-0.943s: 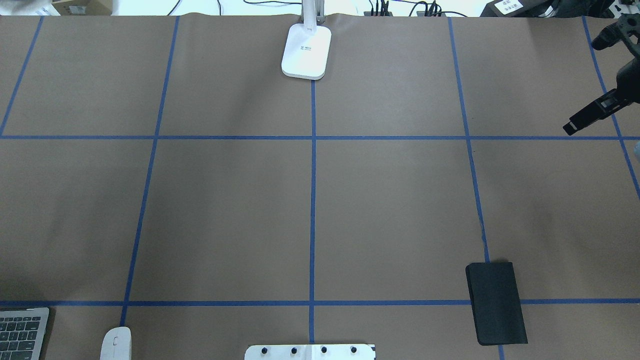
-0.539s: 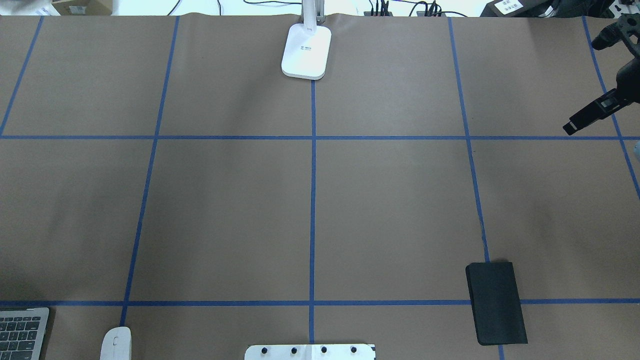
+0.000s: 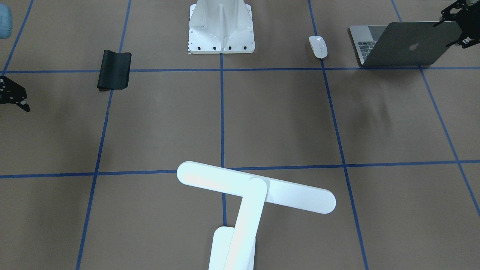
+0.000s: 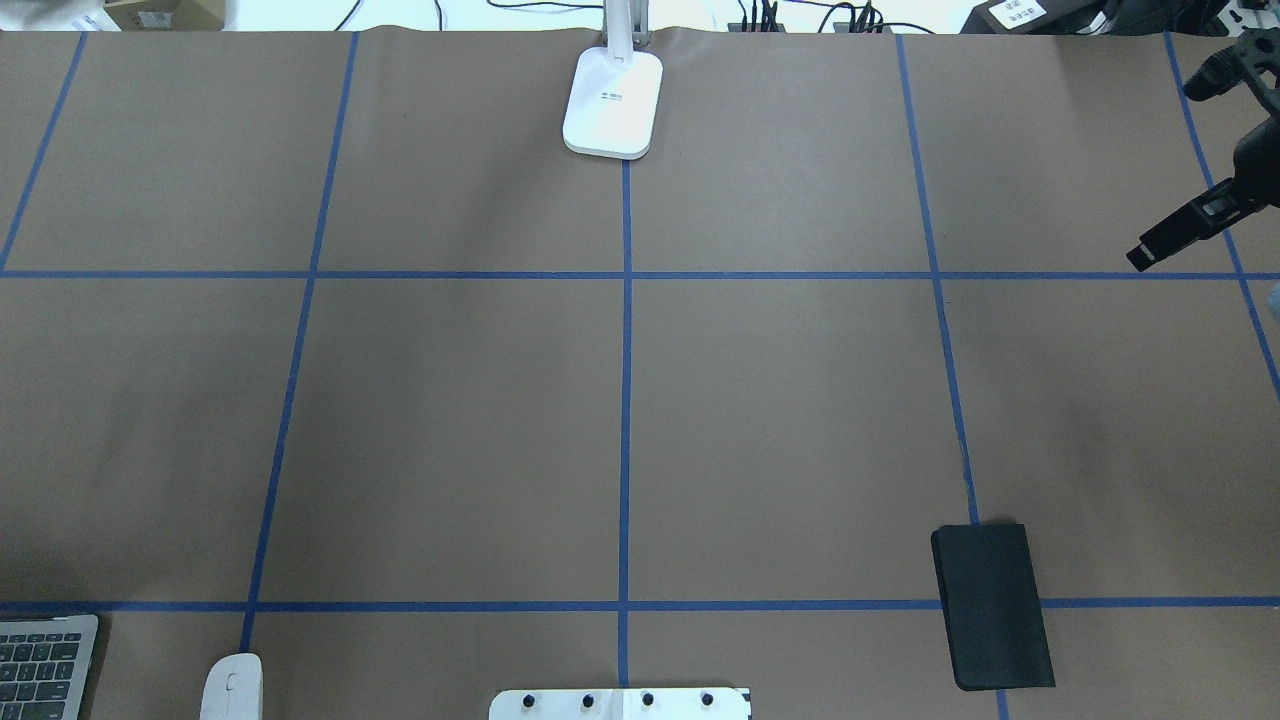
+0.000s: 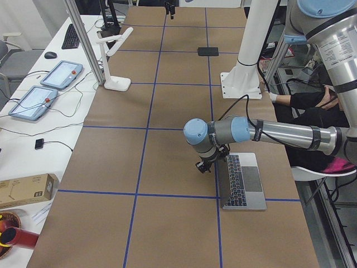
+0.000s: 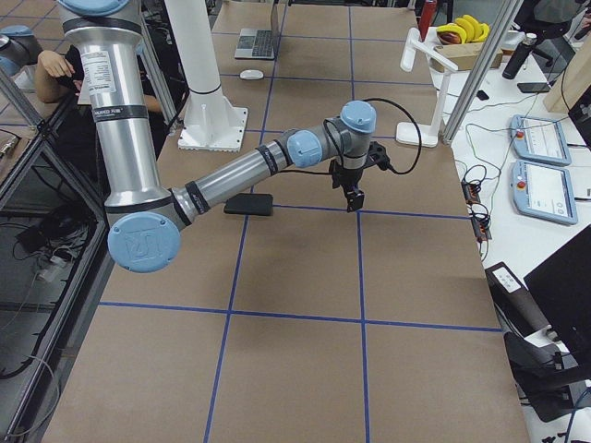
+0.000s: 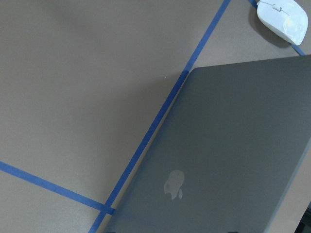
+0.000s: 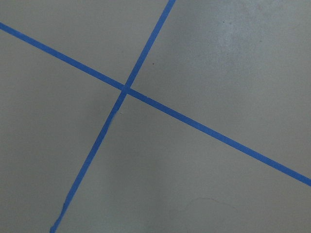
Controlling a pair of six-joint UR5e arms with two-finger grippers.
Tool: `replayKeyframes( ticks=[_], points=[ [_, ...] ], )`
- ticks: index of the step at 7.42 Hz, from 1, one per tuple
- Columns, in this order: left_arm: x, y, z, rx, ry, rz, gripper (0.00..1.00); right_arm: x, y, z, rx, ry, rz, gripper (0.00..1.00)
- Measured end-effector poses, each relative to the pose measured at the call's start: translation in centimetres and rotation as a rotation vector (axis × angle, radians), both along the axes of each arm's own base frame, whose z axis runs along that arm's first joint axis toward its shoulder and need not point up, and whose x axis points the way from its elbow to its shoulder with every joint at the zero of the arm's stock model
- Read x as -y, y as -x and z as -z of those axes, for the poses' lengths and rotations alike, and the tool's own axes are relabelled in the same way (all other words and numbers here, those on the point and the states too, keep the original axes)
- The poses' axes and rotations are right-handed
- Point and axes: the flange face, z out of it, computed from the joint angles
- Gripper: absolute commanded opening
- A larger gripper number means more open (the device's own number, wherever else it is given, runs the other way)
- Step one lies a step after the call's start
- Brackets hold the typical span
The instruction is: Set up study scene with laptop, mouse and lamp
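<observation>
— Left gripper [image 3: 462, 28] is hovering at the lid of the open laptop [image 3: 407, 45], top right in the front view. The right gripper [image 3: 17, 99] is hanging over bare brown paper [image 3: 285, 120]. The left is spread open; whether the right is spread or pressed together, I cannot tell.
— Overhead, blue tape lines [image 4: 625, 400] are crossing the paper. The lamp [image 4: 612, 100] is standing at the far edge, and the mouse [image 4: 232, 688] is lying near the laptop.
— Side views are showing a white bench [image 5: 17, 142] carrying tablets [image 5: 61, 74].
— Wrist cameras are showing the laptop lid and taped paper.

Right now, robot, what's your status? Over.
Left gripper at the lid of the open laptop, right gripper over plain table; left open, grip unclear on the right. Mouse beside it, lamp at far edge. Black pad lies off to the side.
</observation>
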Motion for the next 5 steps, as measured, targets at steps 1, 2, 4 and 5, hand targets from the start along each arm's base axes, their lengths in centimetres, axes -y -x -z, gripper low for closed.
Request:
replayKeyframes(
  ticks=[1, 2, 4, 5],
  points=[
    [-0.4, 0.2, 0.7, 0.003, 0.020, 0.003, 0.87, 0.0, 0.0, 0.0, -0.001, 0.000, 0.000, 1.00],
    [-1.0, 0.3, 1.5, 0.010, 0.057, -0.001, 0.87, 0.0, 0.0, 0.0, -0.001, 0.000, 0.000, 1.00],
    [-2.1, 0.5, 2.1, 0.011, 0.109, -0.032, 0.87, 0.0, 0.0, -0.1, -0.002, 0.000, -0.001, 1.00],
    [-2.2, 0.4, 2.2, -0.001, 0.119, -0.039, 0.87, -0.1, -0.1, -0.1, -0.002, 0.001, -0.001, 1.00]
  ],
)
